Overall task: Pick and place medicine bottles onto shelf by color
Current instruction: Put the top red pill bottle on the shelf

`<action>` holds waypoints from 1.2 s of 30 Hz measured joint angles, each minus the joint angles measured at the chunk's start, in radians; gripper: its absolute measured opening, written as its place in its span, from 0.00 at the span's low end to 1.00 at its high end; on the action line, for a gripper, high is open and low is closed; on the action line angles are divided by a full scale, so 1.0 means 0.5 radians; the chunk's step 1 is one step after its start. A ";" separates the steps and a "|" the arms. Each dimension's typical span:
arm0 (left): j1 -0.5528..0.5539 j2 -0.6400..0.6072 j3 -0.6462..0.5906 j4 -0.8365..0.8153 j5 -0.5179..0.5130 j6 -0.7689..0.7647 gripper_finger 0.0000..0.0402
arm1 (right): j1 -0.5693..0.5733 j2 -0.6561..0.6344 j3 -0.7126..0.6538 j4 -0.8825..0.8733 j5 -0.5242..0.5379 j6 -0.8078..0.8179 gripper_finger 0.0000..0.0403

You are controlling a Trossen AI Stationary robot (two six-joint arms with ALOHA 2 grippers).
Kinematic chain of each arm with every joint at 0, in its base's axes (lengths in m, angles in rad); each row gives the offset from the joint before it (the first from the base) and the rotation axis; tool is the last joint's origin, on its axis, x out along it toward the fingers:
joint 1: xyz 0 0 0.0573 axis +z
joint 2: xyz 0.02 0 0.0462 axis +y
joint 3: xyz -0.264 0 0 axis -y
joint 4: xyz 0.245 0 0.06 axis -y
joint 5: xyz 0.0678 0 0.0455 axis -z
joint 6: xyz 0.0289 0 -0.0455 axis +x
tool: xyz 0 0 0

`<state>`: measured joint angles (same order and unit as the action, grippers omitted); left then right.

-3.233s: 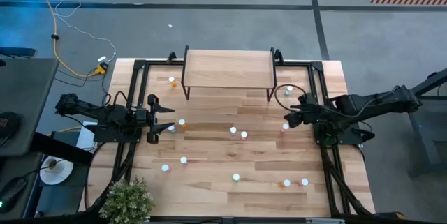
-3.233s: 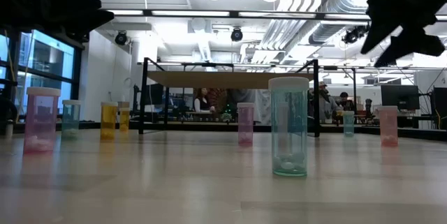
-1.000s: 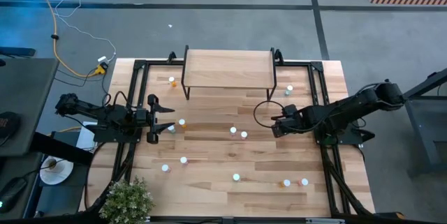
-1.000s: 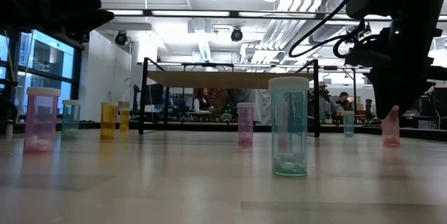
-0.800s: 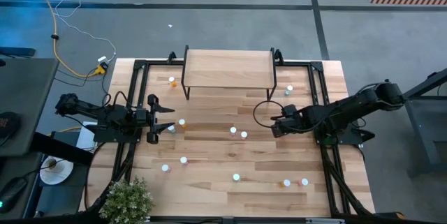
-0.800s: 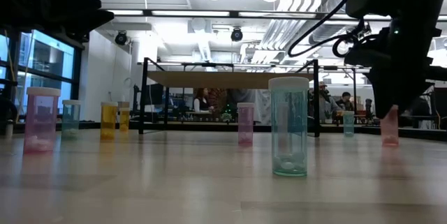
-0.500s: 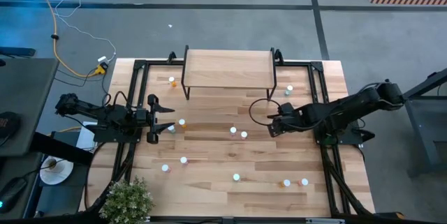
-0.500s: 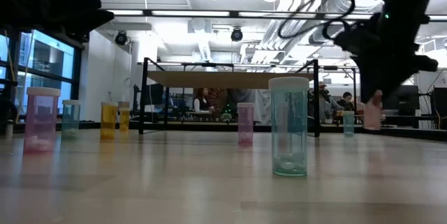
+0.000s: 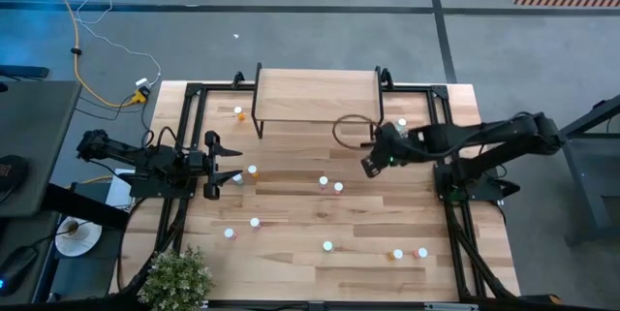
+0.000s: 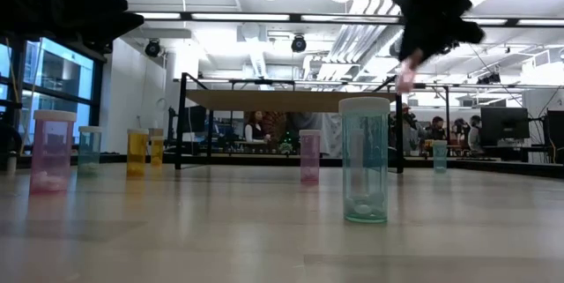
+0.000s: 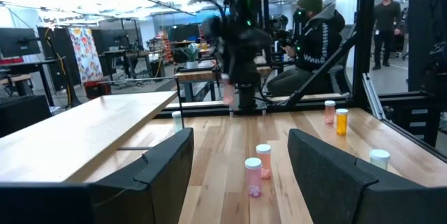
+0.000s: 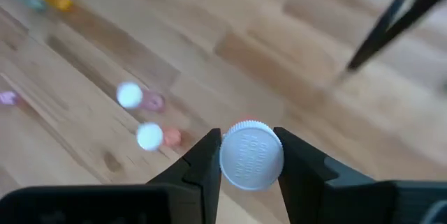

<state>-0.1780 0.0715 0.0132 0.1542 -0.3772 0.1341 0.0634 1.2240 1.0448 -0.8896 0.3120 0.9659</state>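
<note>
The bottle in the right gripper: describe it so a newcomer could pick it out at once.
Find the shelf at the table's far edge. Just in front of its right legs, the right gripper holds a pink, white-capped bottle between its fingers. It alone is off the tabletop; every other bottle stands on the wood.

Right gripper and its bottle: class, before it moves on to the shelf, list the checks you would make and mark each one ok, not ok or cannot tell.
1. Right gripper shut on the pink bottle at its white cap: ok.
2. Bottle lifted off the table: ok, low view shows it high in the air.
3. Shelf top bare where it could land: ok.
4. Gripper already above the shelf: not ok, it is beside the shelf's front right leg.
5. Left gripper open, waiting at the table's left side: ok.
</note>
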 joint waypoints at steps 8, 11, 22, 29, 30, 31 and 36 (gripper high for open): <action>0.000 0.001 0.000 0.000 0.000 0.000 0.56 | -0.397 0.000 0.393 -0.109 -0.012 -0.556 0.26; 0.000 0.000 0.000 0.000 0.000 0.000 0.56 | -0.587 0.000 0.535 -0.142 -0.059 -0.726 0.26; 0.000 0.000 0.000 0.000 0.000 0.000 0.56 | -1.086 0.247 1.095 -0.378 -0.157 -1.112 0.26; 0.000 0.000 0.000 0.000 0.000 0.000 0.56 | -1.264 0.571 1.464 -0.638 -0.278 -1.218 0.26; 0.000 0.001 0.000 0.000 0.000 0.000 0.56 | -1.282 0.618 1.500 -0.680 -0.298 -1.222 0.26; 0.000 0.000 0.000 0.000 0.000 0.000 0.56 | -1.298 0.666 1.529 -0.715 -0.309 -1.239 0.26; 0.000 0.000 0.001 0.000 0.000 0.000 0.56 | -1.338 0.853 1.617 -0.759 -0.359 -1.342 0.26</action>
<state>-0.1780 0.0715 0.0135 0.1539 -0.3771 0.1341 -0.6057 1.6506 1.8535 -1.2689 0.1325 0.2948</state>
